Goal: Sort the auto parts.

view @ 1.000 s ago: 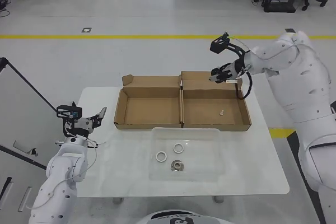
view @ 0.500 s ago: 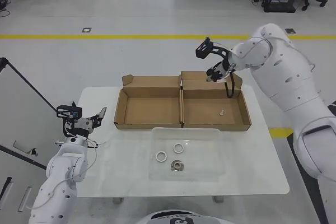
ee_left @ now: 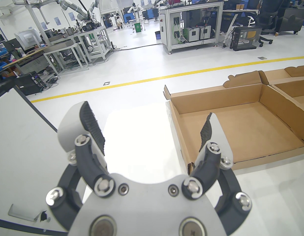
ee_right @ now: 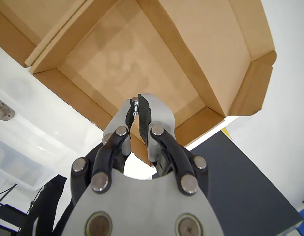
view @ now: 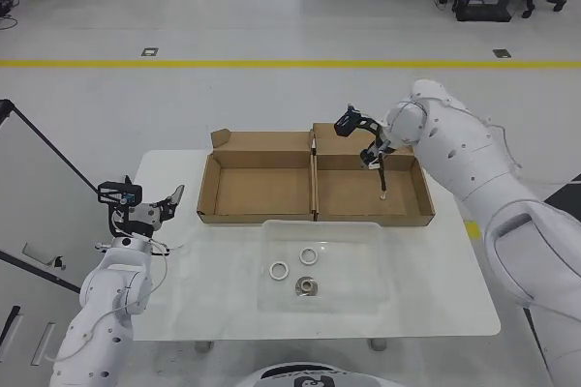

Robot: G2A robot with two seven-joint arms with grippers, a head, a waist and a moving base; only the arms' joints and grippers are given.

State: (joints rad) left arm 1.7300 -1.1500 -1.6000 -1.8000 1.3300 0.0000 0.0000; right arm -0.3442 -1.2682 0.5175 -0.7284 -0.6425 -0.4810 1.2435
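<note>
**Fig.** R gripper w/ screw, over sorting boxes.

(a) My R gripper is pressed onto a small threaded screw, pinched betw. the pad tips. The screw hangs in the air directly below the gripper, above the floor of the right cardboard box, not touching it.

(b) A small pale part lies on that box's floor, just on the near side of the gripper.

(c) The left cardboard box is to the gripper's left, its wall touching the right box's wall.

(d) The clear tray sits nearer to me than the gripper, just beside both boxes. It holds two white rings and a metal flange.

(e) My L gripper is spread wide, nothing betw. its pads. It hovers at the left edge of the bench, w/ the left box ahead of it and to its right, apart from it.
</note>
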